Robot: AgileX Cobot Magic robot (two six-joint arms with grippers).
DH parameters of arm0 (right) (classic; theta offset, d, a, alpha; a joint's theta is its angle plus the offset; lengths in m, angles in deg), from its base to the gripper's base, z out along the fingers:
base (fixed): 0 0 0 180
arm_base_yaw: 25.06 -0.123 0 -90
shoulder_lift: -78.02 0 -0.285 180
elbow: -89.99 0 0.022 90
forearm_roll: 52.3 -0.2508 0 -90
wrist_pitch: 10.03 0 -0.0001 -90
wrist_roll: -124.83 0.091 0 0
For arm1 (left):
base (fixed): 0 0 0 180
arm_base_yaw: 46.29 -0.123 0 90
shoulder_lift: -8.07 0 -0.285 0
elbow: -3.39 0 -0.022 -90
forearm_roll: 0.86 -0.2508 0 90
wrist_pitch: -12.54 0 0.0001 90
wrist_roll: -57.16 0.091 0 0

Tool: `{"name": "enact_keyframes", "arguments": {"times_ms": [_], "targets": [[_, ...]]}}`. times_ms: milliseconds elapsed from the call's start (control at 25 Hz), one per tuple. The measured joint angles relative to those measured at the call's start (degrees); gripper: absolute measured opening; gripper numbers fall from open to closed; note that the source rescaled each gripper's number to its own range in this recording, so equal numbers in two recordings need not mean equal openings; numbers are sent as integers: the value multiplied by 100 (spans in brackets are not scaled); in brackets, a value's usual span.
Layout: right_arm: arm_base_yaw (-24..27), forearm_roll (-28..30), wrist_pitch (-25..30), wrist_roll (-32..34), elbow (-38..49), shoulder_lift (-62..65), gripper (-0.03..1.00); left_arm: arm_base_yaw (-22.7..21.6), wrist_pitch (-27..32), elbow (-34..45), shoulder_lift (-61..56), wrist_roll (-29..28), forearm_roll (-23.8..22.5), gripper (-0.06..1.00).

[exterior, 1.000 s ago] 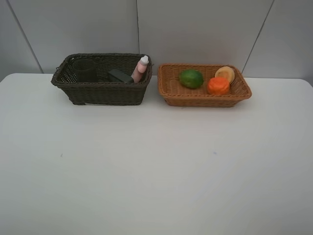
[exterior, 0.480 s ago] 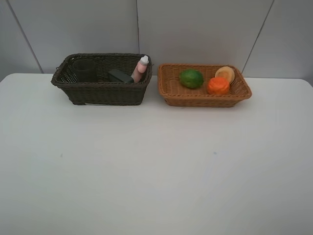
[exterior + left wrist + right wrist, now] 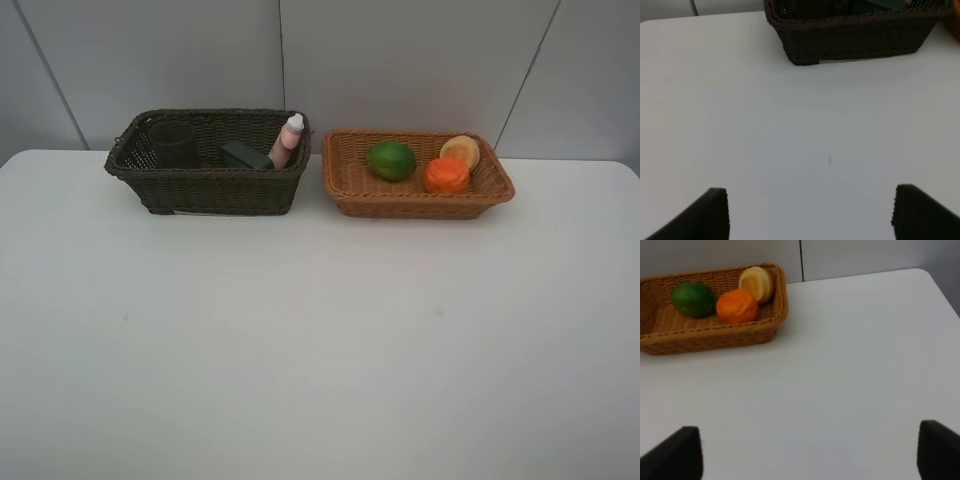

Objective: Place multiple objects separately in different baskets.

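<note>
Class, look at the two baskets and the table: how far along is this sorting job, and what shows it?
It looks finished. The dark basket holds the cup, dark bottle and pink bottle; the tan basket holds the green fruit, orange and pale fruit. Nothing is in hand: both grippers' fingers stand open, empty. Nothing left on the table.
</note>
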Motion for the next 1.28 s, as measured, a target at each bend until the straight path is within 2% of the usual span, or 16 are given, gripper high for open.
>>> {"name": "enact_keyframes", "arguments": {"times_ms": [360, 840, 1280], "targets": [[0, 0, 0, 0, 0, 0, 94, 0, 0, 0, 0, -19, 0, 86], [0, 0, 0, 0, 0, 0, 94, 0, 18, 0, 0, -660, 55, 86], [0, 0, 0, 0, 0, 0, 94, 0, 18, 0, 0, -716, 58, 86]]}}
